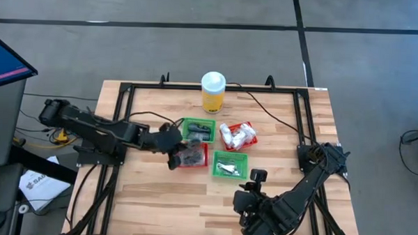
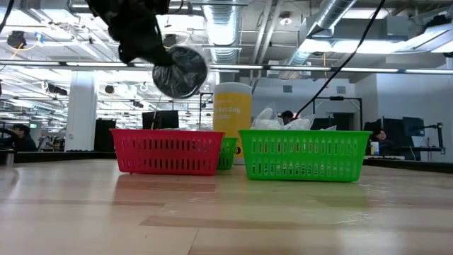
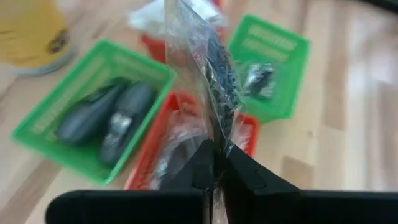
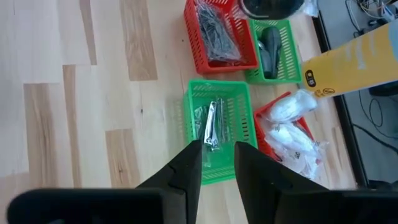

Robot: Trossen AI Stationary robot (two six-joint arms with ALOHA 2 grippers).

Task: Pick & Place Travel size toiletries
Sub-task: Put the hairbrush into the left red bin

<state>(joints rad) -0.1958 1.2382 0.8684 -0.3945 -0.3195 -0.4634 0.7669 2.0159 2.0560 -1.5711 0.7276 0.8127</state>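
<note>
My left gripper [image 1: 176,158] hangs over the red basket [image 1: 192,155], which holds dark packets, and is shut on a clear crinkly packet [image 2: 180,71] with a black round disc inside. My right gripper [image 4: 217,165] stands open and empty near the table's front, on the near side of the green basket [image 4: 214,130] with slim silvery pieces lying in it. A second green basket [image 3: 93,124] holds dark items. Another red basket [image 1: 237,136] holds white-and-clear packets. My left gripper pinches the clear packet by its edge [image 3: 214,146] between its two fingers. The fingers slant down from the table's left. The packet sticks out past the fingertips [image 2: 152,53], lifted clear above the red basket [image 2: 166,151].
A tall yellow bottle [image 1: 213,92] with a white cap stands behind the baskets at the table's far middle. A black frame [image 1: 126,90] runs along the table's edges, and a cable [image 1: 272,116] lies at the far right. Bare wood [image 1: 164,200] lies in front of the baskets.
</note>
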